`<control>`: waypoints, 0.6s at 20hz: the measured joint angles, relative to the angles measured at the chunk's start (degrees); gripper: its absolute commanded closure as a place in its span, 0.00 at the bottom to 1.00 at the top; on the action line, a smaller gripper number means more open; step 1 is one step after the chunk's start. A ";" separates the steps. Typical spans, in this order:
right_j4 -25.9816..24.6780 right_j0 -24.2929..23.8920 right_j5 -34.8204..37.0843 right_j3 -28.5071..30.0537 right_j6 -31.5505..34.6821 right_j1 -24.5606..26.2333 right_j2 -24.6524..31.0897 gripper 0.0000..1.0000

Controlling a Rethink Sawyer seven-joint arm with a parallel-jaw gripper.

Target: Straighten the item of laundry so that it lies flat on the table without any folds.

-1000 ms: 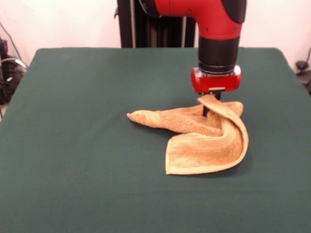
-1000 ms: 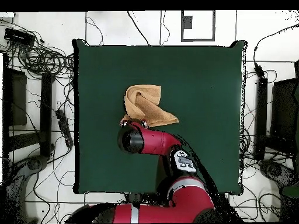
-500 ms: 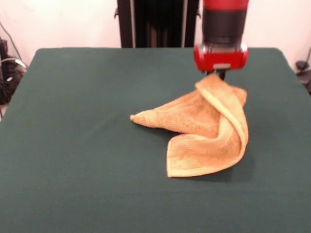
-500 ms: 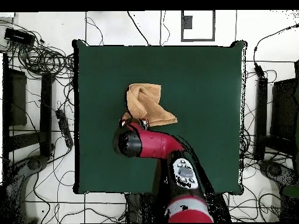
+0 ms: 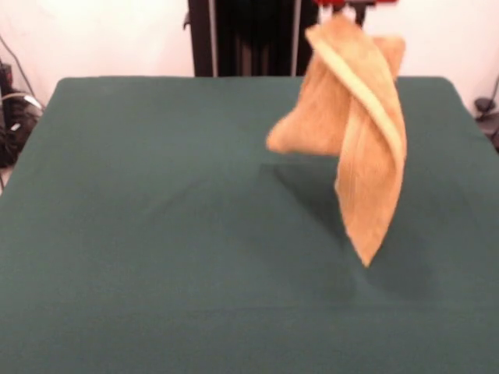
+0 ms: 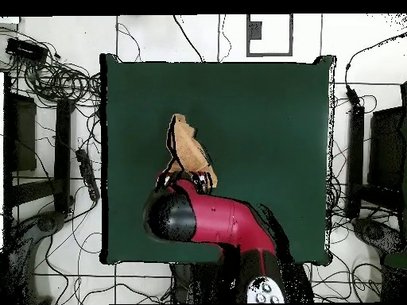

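The item of laundry, an orange-tan terry towel, hangs in the air in twisted folds from its top corner. My gripper is shut on that corner at the picture's top edge; only its red underside and finger stubs show. The towel's lowest tip dangles just above the dark green table, right of centre, casting a shadow below. From overhead the towel appears as a narrow strip beyond the red arm, which hides the gripper, over the left half of the table.
Black stands and tangled cables lie on the floor around the table. More cables sit off the table's left side in the front view. The black pedestal column rises behind the far edge.
The gripper has risen straight up with a corner of the towel in it. The towel went from lying crumpled on the table to hanging clear of it.
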 measured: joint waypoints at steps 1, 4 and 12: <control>0.11 -0.49 0.90 0.84 0.00 -1.79 -0.01 1.00; 0.49 -1.96 2.31 2.91 0.00 -5.90 -0.02 1.00; 2.07 -4.20 2.96 7.07 0.00 -11.85 -0.04 1.00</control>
